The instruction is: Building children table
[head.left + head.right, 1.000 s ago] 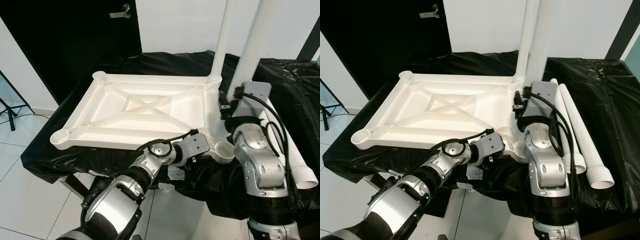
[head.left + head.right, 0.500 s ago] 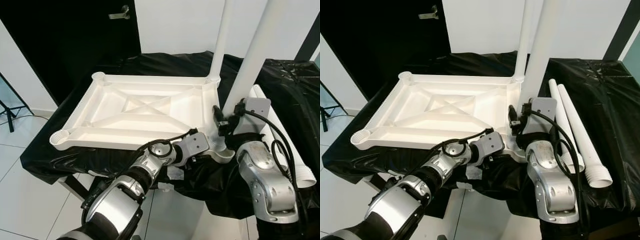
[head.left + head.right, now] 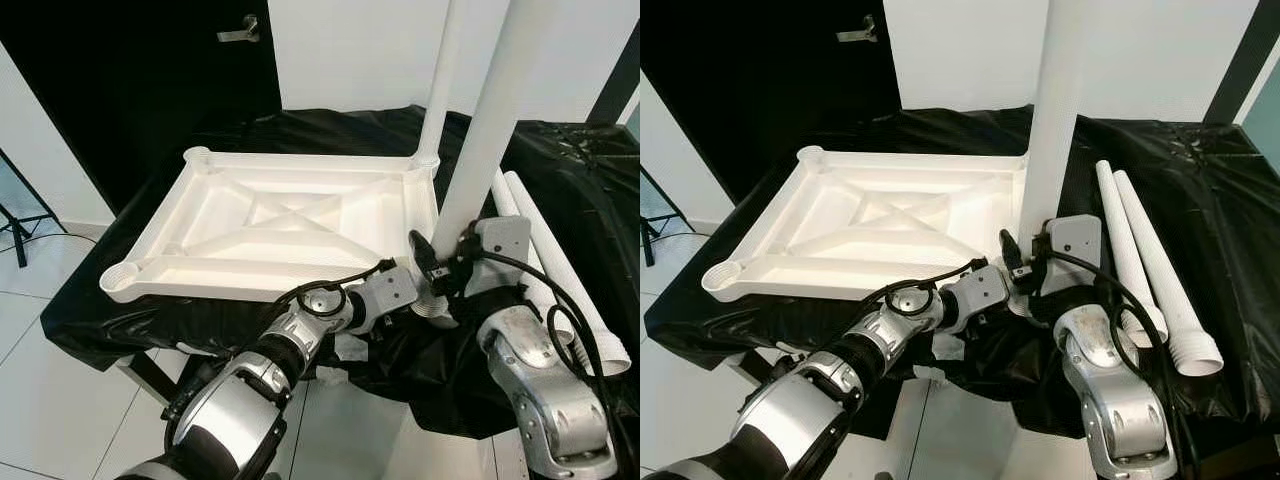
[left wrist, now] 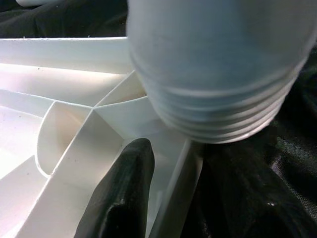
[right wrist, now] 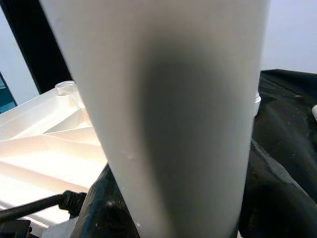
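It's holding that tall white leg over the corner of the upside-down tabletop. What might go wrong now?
The leg in the right gripper leans a little, and its threaded end hangs just above the near corner socket, so it may catch on the rim or cross-thread.

The tabletop lies on slack black plastic, so a push could slide it, though the left gripper rests on that corner.

The tall leg might also knock the leg already standing behind it.

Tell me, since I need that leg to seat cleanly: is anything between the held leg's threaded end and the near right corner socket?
Nothing visible does. The right gripper holds the leg upright, its threaded end just above the tabletop's corner. The left gripper's finger rests on the corner beside it, not under it.
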Robot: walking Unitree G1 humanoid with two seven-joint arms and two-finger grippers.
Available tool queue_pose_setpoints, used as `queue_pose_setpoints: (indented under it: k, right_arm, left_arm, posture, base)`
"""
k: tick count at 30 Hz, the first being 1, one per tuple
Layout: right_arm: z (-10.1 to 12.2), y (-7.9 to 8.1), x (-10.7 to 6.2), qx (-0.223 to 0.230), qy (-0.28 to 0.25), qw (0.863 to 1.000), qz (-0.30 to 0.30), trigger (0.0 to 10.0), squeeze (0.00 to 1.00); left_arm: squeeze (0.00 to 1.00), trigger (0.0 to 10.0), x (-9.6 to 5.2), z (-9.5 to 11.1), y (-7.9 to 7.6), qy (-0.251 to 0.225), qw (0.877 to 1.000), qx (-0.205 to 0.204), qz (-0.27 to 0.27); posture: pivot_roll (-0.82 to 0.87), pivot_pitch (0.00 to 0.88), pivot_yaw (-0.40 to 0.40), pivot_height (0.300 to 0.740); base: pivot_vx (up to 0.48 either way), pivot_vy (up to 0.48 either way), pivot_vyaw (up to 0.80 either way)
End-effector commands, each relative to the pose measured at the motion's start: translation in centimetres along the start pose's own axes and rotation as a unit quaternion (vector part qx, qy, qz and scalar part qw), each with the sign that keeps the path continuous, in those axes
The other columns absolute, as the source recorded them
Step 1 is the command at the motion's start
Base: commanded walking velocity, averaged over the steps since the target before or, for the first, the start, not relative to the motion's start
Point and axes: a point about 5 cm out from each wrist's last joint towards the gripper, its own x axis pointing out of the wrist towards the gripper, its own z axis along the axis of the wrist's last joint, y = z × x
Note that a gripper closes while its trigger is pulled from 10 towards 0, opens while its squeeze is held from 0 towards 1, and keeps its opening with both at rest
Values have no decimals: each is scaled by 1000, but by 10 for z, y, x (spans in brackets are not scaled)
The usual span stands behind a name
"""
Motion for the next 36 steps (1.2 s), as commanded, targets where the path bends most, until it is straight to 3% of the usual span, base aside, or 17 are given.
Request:
queue_pose_setpoints:
  k: [1,15,36]
  right_arm:
    - [-36,-3,-5,9,96,995,-6,10000,0]
    - [-45,-22,-5,0,96,992,-81,10000,0]
    - [-60,-16,-1,-21,76,995,-60,10000,0]
  left_arm:
    - [0,10000,-4,-16,-3,24,999,-22,24]
    - [0,10000,-10,-22,-1,26,999,-30,30]
    - [0,10000,-16,-29,0,31,998,-34,33]
  posture:
    - [-197,4,53,740]
    - [-198,1,70,740]
    - [-180,0,90,740]
  base:
    - [0,0,0]
    - [0,0,0]
    - [0,0,0]
